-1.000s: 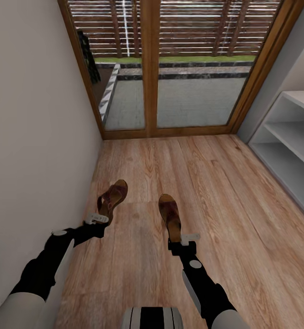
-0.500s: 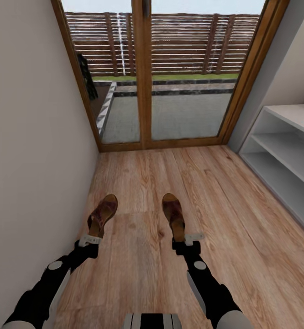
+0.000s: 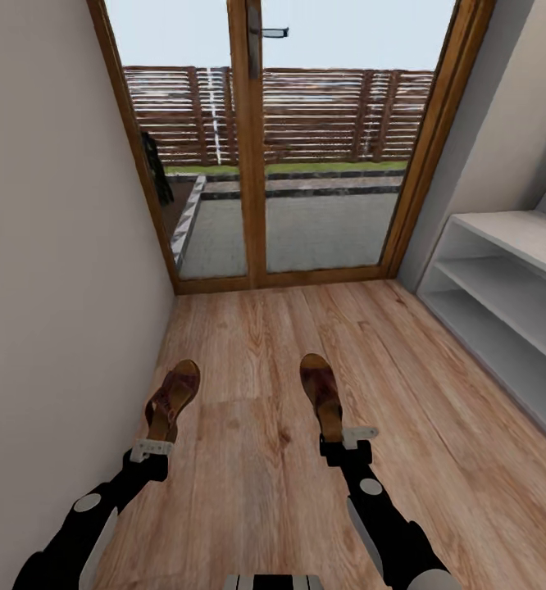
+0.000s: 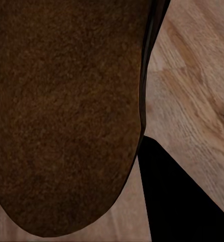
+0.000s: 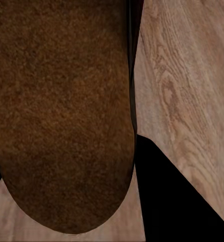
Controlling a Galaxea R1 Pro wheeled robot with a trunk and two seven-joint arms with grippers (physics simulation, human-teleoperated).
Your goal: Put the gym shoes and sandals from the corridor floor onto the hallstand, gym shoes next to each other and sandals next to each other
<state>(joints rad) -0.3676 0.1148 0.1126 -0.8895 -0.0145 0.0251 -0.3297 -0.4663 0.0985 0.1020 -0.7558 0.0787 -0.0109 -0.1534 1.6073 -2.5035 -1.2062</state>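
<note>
left gripper (image 3: 150, 450): clamped on heel of left sandal (image 3: 170, 398), held above the corridor floor (image 3: 257, 459) near the left wall | right gripper (image 3: 344, 441): clamped on heel of right sandal (image 3: 322, 393), toe pointing far | white shelving (image 3: 502, 303): right side | glass door (image 3: 281, 164): far end

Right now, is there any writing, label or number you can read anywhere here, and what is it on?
None: no readable text in any view.
Left sandal: plain brown, no brand mark visible.
Right sandal: plain too.
Shelving: bare white, no label.
Glass door: no sign or sticker.
Grippers, left and right: no markings legible.
</note>
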